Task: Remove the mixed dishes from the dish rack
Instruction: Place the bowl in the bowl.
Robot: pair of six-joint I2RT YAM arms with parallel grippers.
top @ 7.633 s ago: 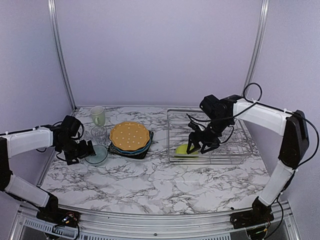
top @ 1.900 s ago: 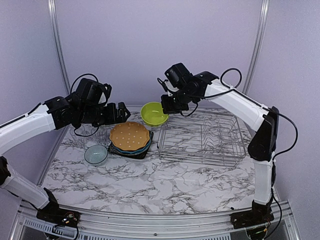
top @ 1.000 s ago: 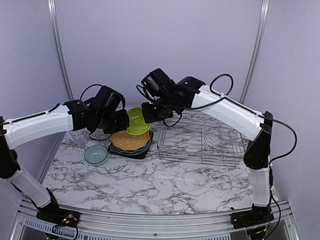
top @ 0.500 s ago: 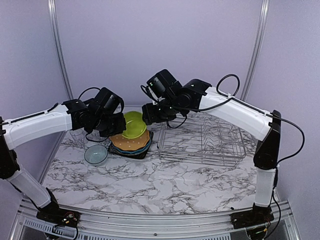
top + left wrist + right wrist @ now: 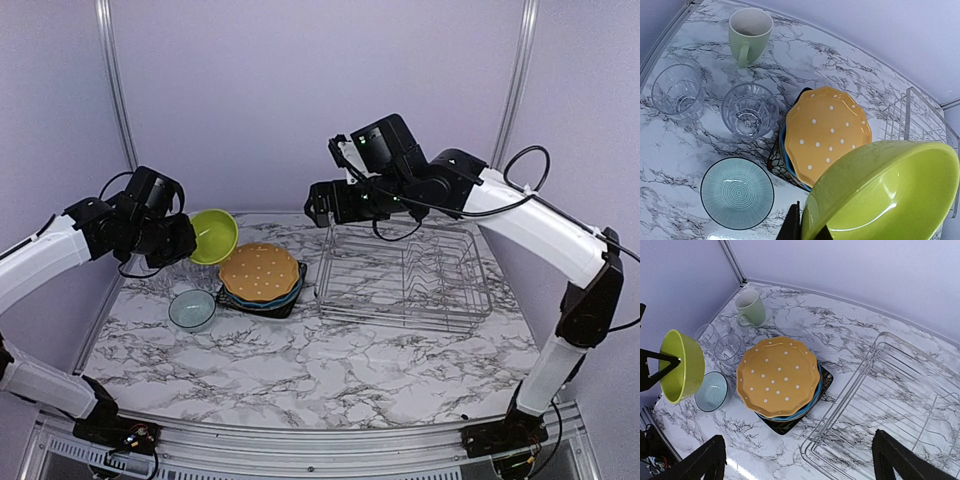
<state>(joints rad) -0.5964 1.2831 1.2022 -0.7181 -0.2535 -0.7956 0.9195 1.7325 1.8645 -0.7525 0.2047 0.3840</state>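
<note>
Marbled tabletop [image 5: 330, 370] under everything. On its right half the dish rack [image 5: 400, 320], long side running left to right, no dish to be seen among the tines. Just beside its left end, the plate stack: orange dotted plate [image 5: 260, 272] on top, blue plate [image 5: 816, 390] and dark square plate [image 5: 790, 426] peeking out below.

Up in the air left of that stack, the lime green bowl [image 5: 213, 236], tipped on edge, mouth turned toward the front, pinched at the rim by the left gripper [image 5: 190, 243]. Right gripper [image 5: 322, 205] high over the rack's left end, spread wide, holding nothing.

Down on the marble near the bowl: pale green mug [image 5: 749, 31] at the back, a clear glass [image 5: 677, 95] and a second glass [image 5: 750, 110] in front of it, small pale bowl [image 5: 192, 309] nearest.

Probably the last piece to set down. Hangs to the right of the left gripper, toward the stack; needs levelling, then lowering into the small pale bowl beside the glasses. Left arm's job alone.
</note>
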